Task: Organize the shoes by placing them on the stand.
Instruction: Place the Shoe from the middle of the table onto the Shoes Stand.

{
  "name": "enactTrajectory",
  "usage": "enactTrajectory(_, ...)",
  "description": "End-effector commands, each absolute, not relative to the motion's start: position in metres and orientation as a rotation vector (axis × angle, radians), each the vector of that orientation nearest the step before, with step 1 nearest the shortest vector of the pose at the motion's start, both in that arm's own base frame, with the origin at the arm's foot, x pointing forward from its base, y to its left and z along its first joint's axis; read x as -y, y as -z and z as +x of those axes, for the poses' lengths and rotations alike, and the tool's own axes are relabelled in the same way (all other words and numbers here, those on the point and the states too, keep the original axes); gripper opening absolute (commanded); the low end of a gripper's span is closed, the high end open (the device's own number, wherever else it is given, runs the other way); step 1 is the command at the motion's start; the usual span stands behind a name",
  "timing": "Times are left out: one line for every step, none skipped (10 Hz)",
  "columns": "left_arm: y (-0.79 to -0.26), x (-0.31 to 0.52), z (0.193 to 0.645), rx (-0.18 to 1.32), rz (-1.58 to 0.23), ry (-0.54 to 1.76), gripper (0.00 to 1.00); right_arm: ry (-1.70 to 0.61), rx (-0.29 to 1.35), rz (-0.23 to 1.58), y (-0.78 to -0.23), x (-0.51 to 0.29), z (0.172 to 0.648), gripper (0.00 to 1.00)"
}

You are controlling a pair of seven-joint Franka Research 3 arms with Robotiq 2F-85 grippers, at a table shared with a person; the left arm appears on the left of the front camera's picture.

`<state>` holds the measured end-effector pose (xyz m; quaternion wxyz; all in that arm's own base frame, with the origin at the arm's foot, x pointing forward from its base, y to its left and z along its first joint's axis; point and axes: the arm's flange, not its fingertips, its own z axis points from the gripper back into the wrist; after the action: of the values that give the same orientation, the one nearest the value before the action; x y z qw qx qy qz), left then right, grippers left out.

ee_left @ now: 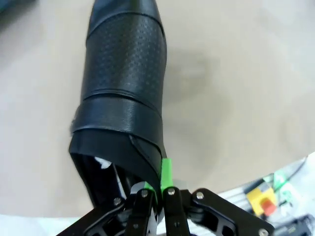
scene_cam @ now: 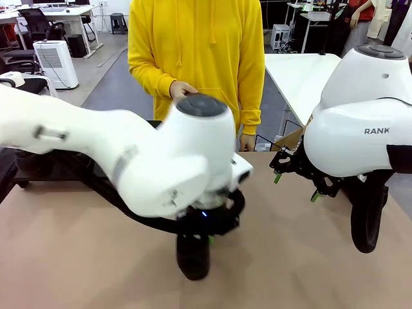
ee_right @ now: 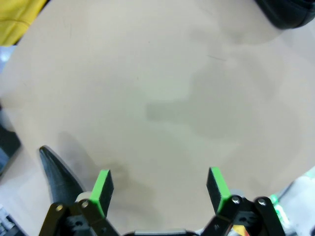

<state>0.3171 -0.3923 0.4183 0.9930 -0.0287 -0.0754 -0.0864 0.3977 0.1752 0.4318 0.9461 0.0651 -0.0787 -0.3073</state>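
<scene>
My left gripper (scene_cam: pixel 205 235) is shut on the heel rim of a glossy black shoe (scene_cam: pixel 192 259) at the middle front of the table. In the left wrist view the green pads (ee_left: pixel 166 172) pinch that rim, and the shoe (ee_left: pixel 124 73) stretches away from them with white paper inside. My right gripper (scene_cam: pixel 295 185) hovers open at the right with nothing between its fingers (ee_right: pixel 102 189). A second black shoe (scene_cam: pixel 368 222) sits below the right arm. The stand (scene_cam: pixel 45 168) is a low black shape at the far left, mostly hidden behind my left arm.
A person in a yellow hoodie (scene_cam: pixel 196 58) stands at the far edge, one hand (scene_cam: pixel 182 89) near my left arm. In the right wrist view a pointed shoe toe (ee_right: pixel 59 172) lies beside the fingers and another shoe (ee_right: pixel 288 12) lies at the top right, with bare tan tabletop (ee_right: pixel 162 98) between.
</scene>
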Motion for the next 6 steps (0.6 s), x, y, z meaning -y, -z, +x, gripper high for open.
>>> enactTrajectory(-0.466, 0.329, 0.336, 0.245, -0.058, 0.188, 0.0, 0.605, 0.164, 0.142, -0.434, -0.173, 0.399, 1.0)
enactTrajectory(-0.48, 0.309, 0.353, 0.332, -0.041, 0.167, 0.0, 0.605, 0.164, 0.142, -0.434, -0.173, 0.399, 1.0)
enactTrajectory(-0.491, 0.289, 0.375, 0.423, -0.036, 0.138, 0.0, 0.605, 0.164, 0.142, -0.434, -0.173, 0.399, 1.0)
enactTrajectory(-0.497, 0.274, 0.397, 0.485, -0.044, 0.103, 0.0, 0.605, 0.164, 0.142, -0.434, -0.173, 0.399, 1.0)
enactTrajectory(-0.501, 0.262, 0.418, 0.546, -0.073, 0.075, 0.0, 0.605, 0.164, 0.142, -0.434, -0.173, 0.399, 1.0)
enactTrajectory(-0.501, 0.252, 0.441, 0.586, -0.094, 0.049, 0.0, 0.605, 0.164, 0.142, -0.434, -0.173, 0.399, 1.0)
